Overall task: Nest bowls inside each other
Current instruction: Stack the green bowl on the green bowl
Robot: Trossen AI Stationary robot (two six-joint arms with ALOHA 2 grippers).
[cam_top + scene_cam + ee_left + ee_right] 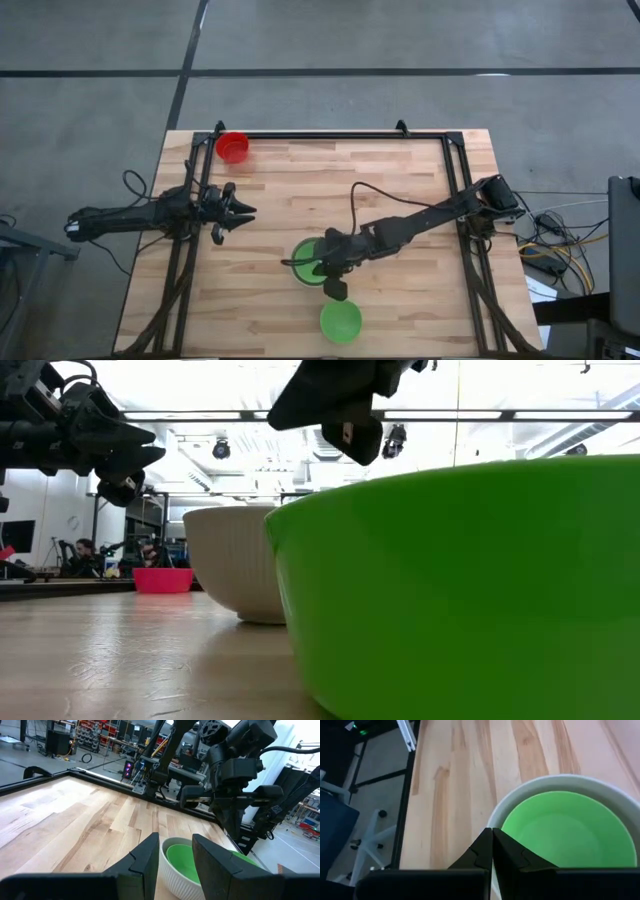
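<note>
A whitish-grey bowl [297, 272] stands near the table's middle, and a green bowl [568, 827] sits nested inside it. A second green bowl [340, 321] stands alone by the near edge. A red bowl [232, 146] stands at the far left corner. My right gripper [492, 831] is shut and hangs above the whitish bowl's rim, well clear of it in the low view. My left gripper [248, 211] waits open at the table's left side and points level toward the nested bowls [180, 862].
A black frame [330, 134] runs along the table's far edge and both sides. Bare wood [400, 170] lies between the red bowl and the right arm. Beyond the table edge, the right wrist view shows a chair base [367, 845] on the floor.
</note>
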